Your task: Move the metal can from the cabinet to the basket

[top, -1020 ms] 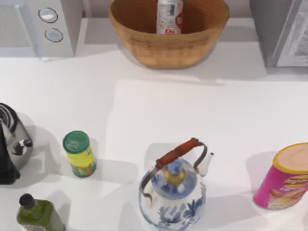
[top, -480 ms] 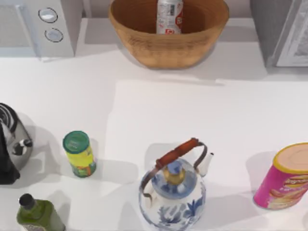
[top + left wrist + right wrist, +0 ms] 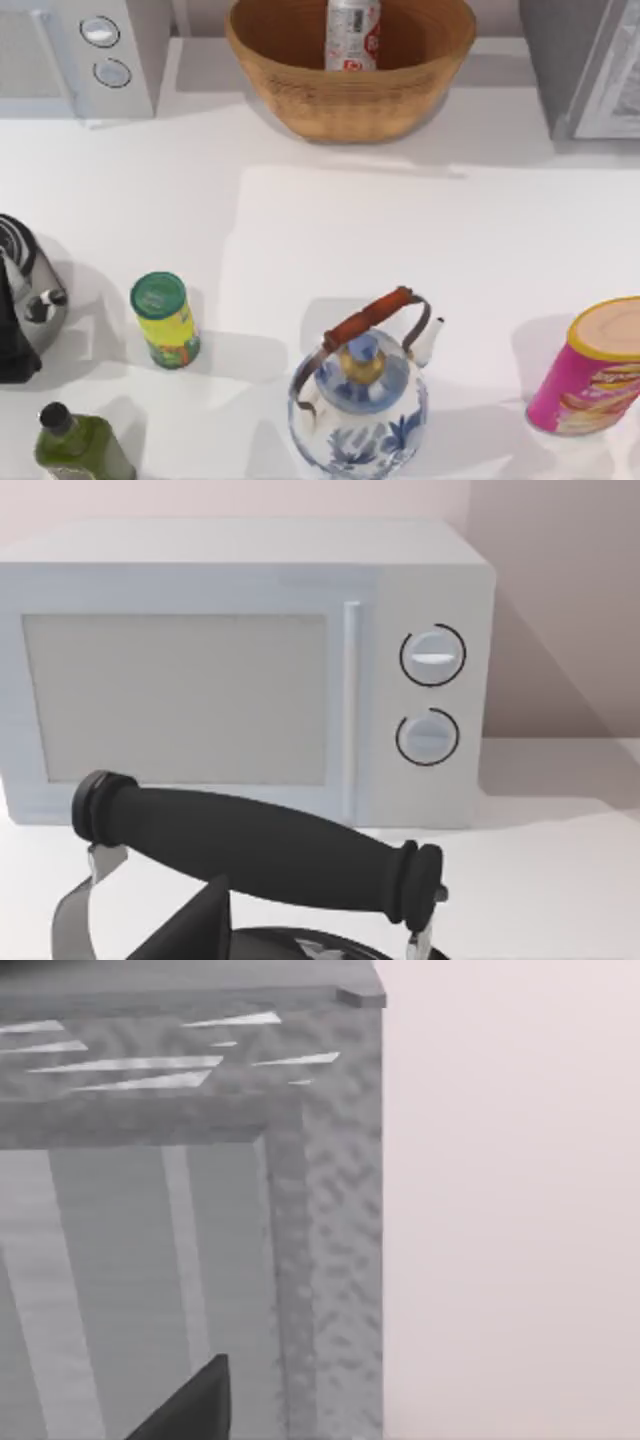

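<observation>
The metal can [image 3: 353,34] stands upright inside the basket [image 3: 350,95], near its back wall, at the far middle of the table [image 3: 330,220]. The cabinet [image 3: 590,65] sits in the far right corner, well apart from the basket — its pale framed door panel faces the table. In the right wrist view the cabinet's [image 3: 200,1210] grey speckled frame and door are close up, with a dark tip of the right claw [image 3: 190,1405] low in front of it; whether that claw is open or closed I cannot tell. In the left wrist view a black kettle handle [image 3: 255,845] lies across the front, with the white microwave [image 3: 240,670] behind it, and a dark tip of the left claw [image 3: 195,930] shows beneath the handle — its state I cannot tell either. On the near part of the table stand a yellow canister [image 3: 165,320], a blue-and-white teapot [image 3: 360,395], a pink snack tube [image 3: 590,370] and a green bottle [image 3: 75,445].
</observation>
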